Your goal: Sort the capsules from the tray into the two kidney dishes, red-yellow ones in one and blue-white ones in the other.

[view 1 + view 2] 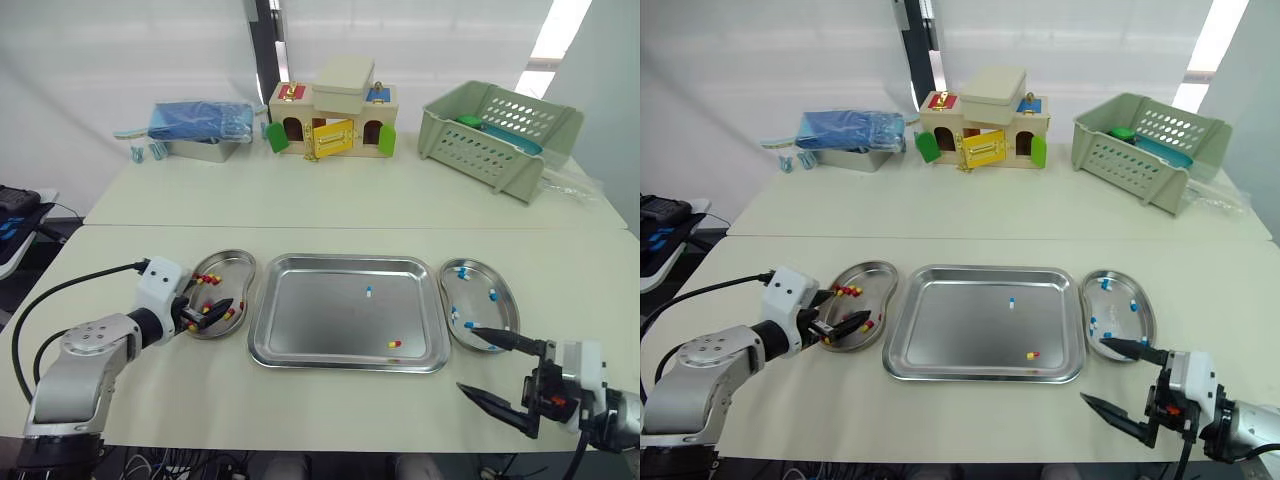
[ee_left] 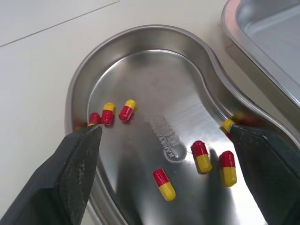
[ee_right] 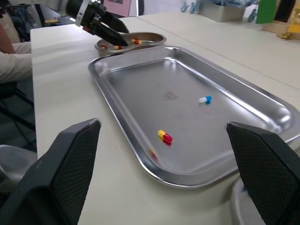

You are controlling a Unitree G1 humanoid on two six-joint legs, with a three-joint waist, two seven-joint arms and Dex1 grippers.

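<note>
Tray (image 1: 300, 330) holds two strays: one blue-white capsule (image 1: 368, 292) near its middle, one red-yellow capsule (image 1: 394, 344) by its near edge. Left kidney dish (image 1: 235, 262) carries the red-yellows, right kidney dish (image 1: 497, 280) the blue-whites. Sorting looks close to its end.

Left gripper (image 1: 212, 303) hovers low over the left dish, forearm reaching in from the table's (image 1: 330, 220) near left; jaws spread wide, nothing between them. Right gripper (image 1: 465, 357) hangs off the tray's near right corner, pointing inward, jaws equally wide and empty.

Still to do, likely: pick up both strays. Calls for a fine pinch on slick steel.
</note>
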